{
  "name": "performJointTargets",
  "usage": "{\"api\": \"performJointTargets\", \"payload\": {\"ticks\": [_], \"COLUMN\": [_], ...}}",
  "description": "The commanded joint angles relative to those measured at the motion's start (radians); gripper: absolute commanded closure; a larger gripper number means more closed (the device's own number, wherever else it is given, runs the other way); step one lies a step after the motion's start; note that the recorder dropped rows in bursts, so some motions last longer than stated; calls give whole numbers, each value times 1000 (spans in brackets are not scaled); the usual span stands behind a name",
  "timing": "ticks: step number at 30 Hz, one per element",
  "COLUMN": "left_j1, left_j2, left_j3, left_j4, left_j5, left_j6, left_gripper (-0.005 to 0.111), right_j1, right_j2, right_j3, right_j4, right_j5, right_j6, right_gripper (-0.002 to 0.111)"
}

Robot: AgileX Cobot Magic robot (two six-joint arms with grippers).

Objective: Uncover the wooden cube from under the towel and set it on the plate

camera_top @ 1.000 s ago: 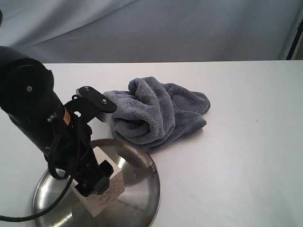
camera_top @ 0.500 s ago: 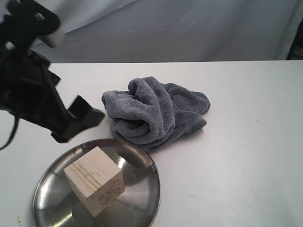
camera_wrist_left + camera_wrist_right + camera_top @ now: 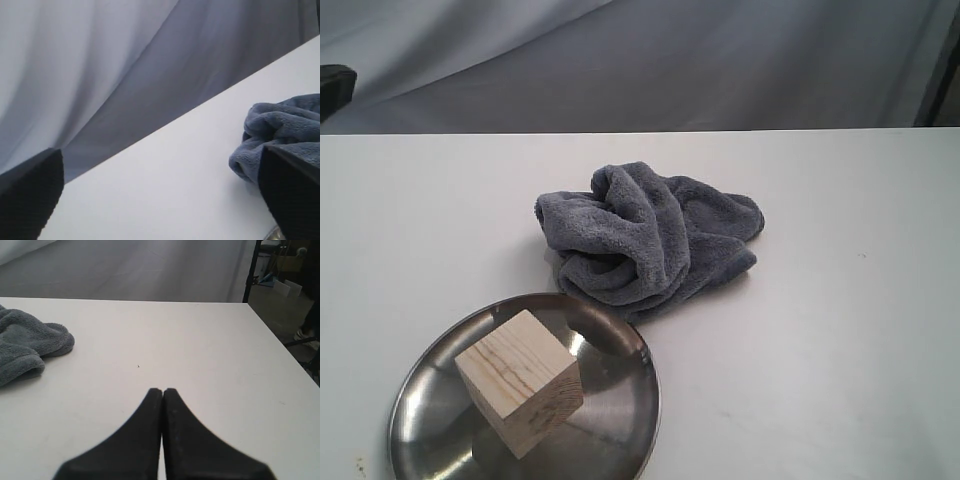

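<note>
Exterior view: the wooden cube (image 3: 520, 380) sits on the plate (image 3: 620, 425), apart from both pincers. The left pincer (image 3: 160, 151) is spread wide, holding nothing, with the towel (image 3: 650, 235) just ahead. The right pincer (image 3: 162, 390) is clenched on nothing, well apart from the towel.

Matt wood, glossy steel, soft plush.
We see a grainy wooden cube (image 3: 520, 380), a mirror-bright metal plate (image 3: 620, 392), a fluffy cloth towel (image 3: 645, 235), a smooth matt table (image 3: 820, 350).
</note>
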Motion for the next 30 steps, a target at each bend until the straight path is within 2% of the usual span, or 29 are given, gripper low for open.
{"api": "performJointTargets", "payload": {"ticks": [1,6,8,9,11,12,14,15,20,25,30], "left_j1": [-3,-3,-3,-3,-3,-3,-3,-3,-3,-3,-3], "left_j2": [-63,-103,-106,-106,-106,-106,-109,-114,-147,-243,-378], "left_j3": [46,46,55,63,78,89,106,132,162,168,293], "left_j4": [171,186,207,217,230,230,230,234,240,144,113], "left_j5": [-70,13,50,57,59,57,57,46,6,-27,-195], "left_j6": [-214,-219,-222,-223,-226,-226,-217,-194,-195,-198,-196], "left_gripper": [2,3,8,15,35,52,96,104,104,107,107], "right_j1": [4,4,4,4,4,4,4,4,4,4,4], "right_j2": [-7,-7,-7,-7,-7,-7,-7,-7,-7,-7,-7], "right_j3": [2,2,2,2,2,2,2,2,2,2,2], "right_j4": [3,3,3,3,3,3,3,3,3,3,3], "right_j5": [-12,-12,-12,-12,-12,-12,-12,-12,-12,-12,-12], "right_j6": [-5,-5,-5,-5,-5,-5,-5,-7,-7,-7,-5], "right_gripper": [108,108,108,108,108,108,108,108,108,108,108]}}
